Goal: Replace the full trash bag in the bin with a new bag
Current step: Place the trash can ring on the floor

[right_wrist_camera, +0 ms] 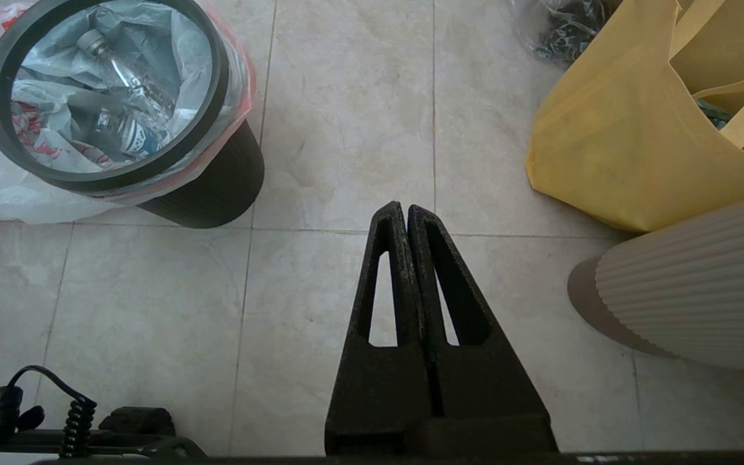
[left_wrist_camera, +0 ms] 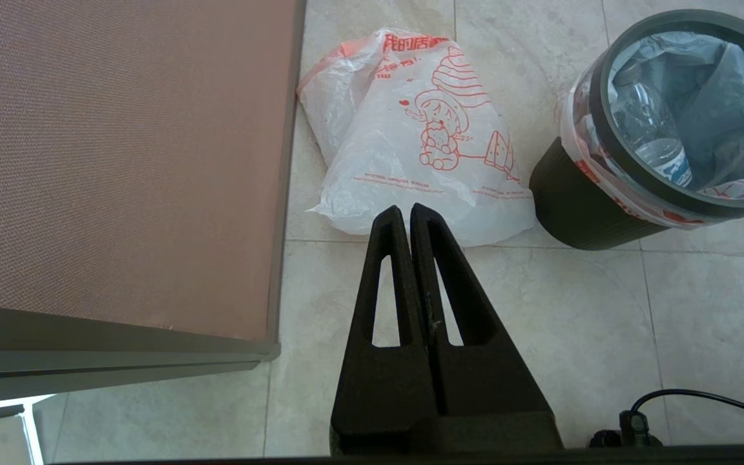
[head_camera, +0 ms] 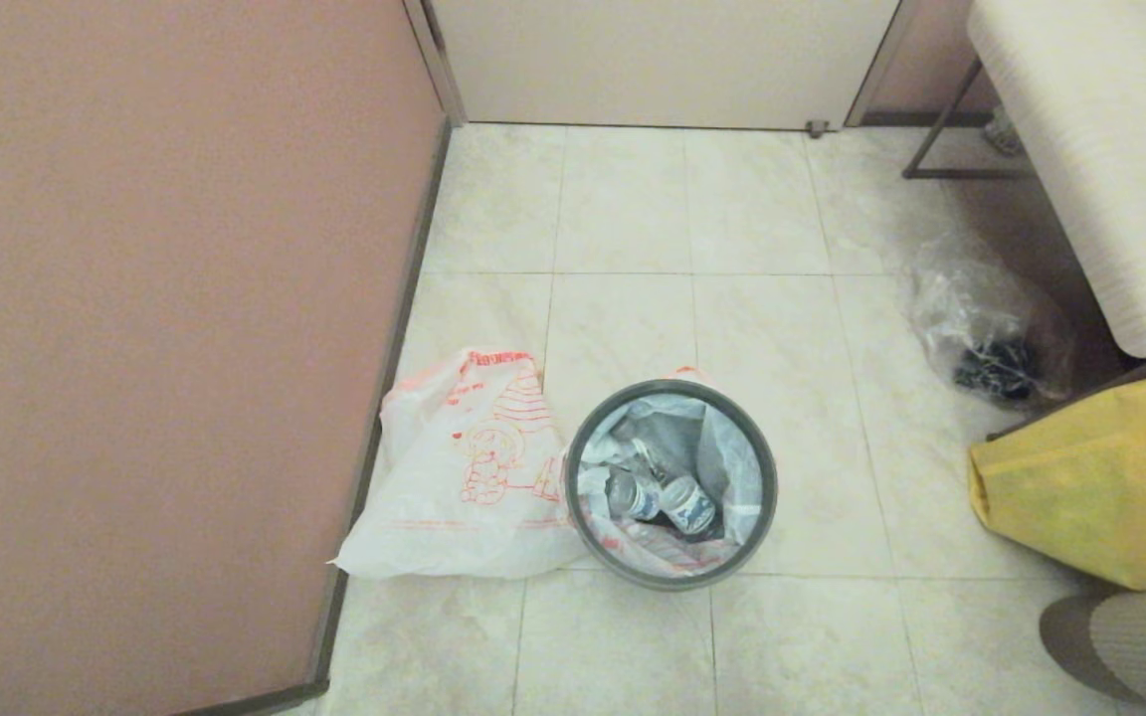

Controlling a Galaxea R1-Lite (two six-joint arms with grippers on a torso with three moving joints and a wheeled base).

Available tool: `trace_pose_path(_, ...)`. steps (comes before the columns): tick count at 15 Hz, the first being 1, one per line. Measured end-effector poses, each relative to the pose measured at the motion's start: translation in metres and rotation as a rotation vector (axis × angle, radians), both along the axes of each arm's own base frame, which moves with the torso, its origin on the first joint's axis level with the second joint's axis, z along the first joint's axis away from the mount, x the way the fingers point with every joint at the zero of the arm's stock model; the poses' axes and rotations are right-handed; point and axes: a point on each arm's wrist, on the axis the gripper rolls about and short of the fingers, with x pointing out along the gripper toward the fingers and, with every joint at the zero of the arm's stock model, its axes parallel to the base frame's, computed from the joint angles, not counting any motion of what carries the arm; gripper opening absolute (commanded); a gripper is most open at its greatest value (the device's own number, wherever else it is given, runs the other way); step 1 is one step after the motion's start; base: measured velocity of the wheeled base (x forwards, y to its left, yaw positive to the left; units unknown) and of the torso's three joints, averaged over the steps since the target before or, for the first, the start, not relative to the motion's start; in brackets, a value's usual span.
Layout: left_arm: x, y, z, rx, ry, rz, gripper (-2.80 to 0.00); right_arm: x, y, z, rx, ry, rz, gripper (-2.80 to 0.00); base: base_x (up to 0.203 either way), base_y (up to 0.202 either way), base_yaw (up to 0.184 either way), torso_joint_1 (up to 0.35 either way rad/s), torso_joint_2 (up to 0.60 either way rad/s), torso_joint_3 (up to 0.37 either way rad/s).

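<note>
I am seeing the bin [head_camera: 670, 484] sitting at lower centre of the head view, the full trash bag [head_camera: 668, 477] lining it, the new bag [head_camera: 464, 477] lying ready just left. Left gripper [left_wrist_camera: 407, 208] and right gripper [right_wrist_camera: 403, 205] are hanging parked, fingers pressed together.

The floor [head_camera: 762, 219] is pale glossy stone-look tile. The bin [left_wrist_camera: 578, 206] is matt black ribbed plastic, its hoop [head_camera: 770, 467] smooth dark grey plastic. The full bag [head_camera: 727, 462] and the new bag [head_camera: 454, 497] are thin crinkled plastic film. The yellow bag [head_camera: 1090, 487] looks like matt non-woven cloth. The wall [head_camera: 165, 328] seems finely textured, perhaps fabric-faced.
</note>
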Motion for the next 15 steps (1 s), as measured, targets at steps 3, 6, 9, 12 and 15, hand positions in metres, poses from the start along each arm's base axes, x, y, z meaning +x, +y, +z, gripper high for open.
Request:
trace_pose_path(3,0.0,0.0,0.0,0.0,0.0,0.001,-2.8,0.0,0.0,0.0,0.0,0.0,0.0,-2.8,0.0,0.0,0.0,0.0,0.0,0.0)
trace_pose_path(6,0.0,0.0,0.0,0.0,0.0,0.0,-2.8,0.0,0.0,0.0,0.0,0.0,0.0,-2.8,0.0,0.0,0.0,0.0,0.0,0.0)
trace_pose_path(9,0.0,0.0,0.0,0.001,0.0,0.0,-2.8,0.0,0.0,0.0,0.0,0.0,0.0,-2.8,0.0,0.0,0.0,0.0,0.0,0.0)
trace_pose_path(12,0.0,0.0,0.0,0.0,0.0,0.0,-2.8,0.0,0.0,0.0,-0.001,0.0,0.0,-2.8,0.0,0.0,0.0,0.0,0.0,0.0)
trace_pose_path(15,0.0,0.0,0.0,0.0,0.0,0.0,-2.8,0.0,0.0,-0.0001,-0.01,0.001,0.0,-2.8,0.0,0.0,0.0,0.0,0.0,0.0)
